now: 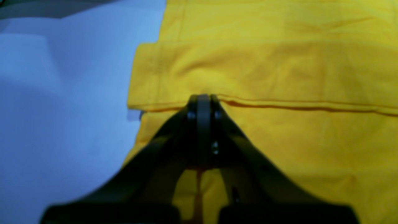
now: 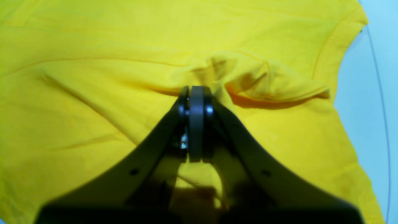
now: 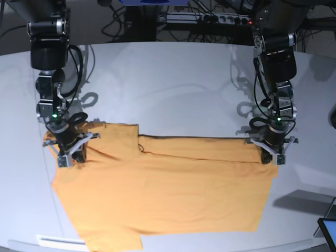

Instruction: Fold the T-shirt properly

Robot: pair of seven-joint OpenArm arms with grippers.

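The orange-yellow T-shirt (image 3: 157,194) lies spread on the white table, with a long band along its far edge folded over toward me. At the left end of that band my right gripper (image 3: 70,153) stands low. In the right wrist view it (image 2: 196,90) is shut, and the T-shirt (image 2: 93,93) puckers up around its tips near the sleeve. My left gripper (image 3: 272,153) is at the band's right end. In the left wrist view it (image 1: 203,98) is shut, its tips right on the folded edge of the T-shirt (image 1: 279,68).
The white table (image 3: 168,89) stretches bare behind the shirt. Cables and a power strip (image 3: 210,18) run along the back. A dark screen corner (image 3: 328,231) shows at the bottom right. One side of the shirt lies near the table's front edge.
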